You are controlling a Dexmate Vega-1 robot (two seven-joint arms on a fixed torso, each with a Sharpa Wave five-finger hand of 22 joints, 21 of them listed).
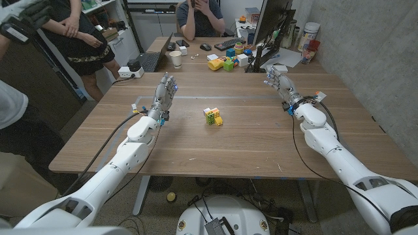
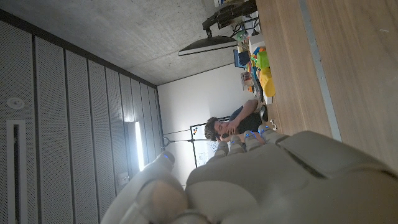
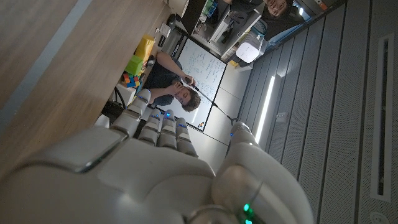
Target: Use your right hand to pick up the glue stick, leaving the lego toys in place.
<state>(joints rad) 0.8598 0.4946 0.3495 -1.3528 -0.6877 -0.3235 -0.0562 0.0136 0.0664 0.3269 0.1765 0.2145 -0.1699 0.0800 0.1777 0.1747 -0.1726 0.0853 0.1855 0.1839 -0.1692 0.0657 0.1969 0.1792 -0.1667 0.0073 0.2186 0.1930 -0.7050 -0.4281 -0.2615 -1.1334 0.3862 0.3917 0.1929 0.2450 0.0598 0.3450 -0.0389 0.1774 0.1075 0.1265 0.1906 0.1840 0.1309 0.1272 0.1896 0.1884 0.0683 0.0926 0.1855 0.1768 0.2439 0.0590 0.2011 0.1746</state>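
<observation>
A small cluster of green and yellow lego toys (image 1: 211,115) sits near the middle of the wooden table (image 1: 196,153). A short yellow piece (image 1: 219,121) lies against its right side; I cannot tell whether that is the glue stick. My right hand (image 1: 279,80) hovers at the far right of the table, well away from the cluster, fingers stretched out and holding nothing. My left hand (image 1: 164,96) stands left of the cluster, fingers up and apart, also holding nothing. The palm of the left hand (image 2: 280,180) and of the right hand (image 3: 155,168) show in their own wrist views.
A second table behind carries a laptop (image 1: 151,60), a paper cup (image 1: 175,59), coloured blocks (image 1: 226,62), a keyboard (image 1: 228,44) and a monitor (image 1: 271,26). A person (image 1: 199,16) sits behind it; another person (image 1: 75,32) stands at the far left. Cables (image 1: 313,98) run beside my right wrist.
</observation>
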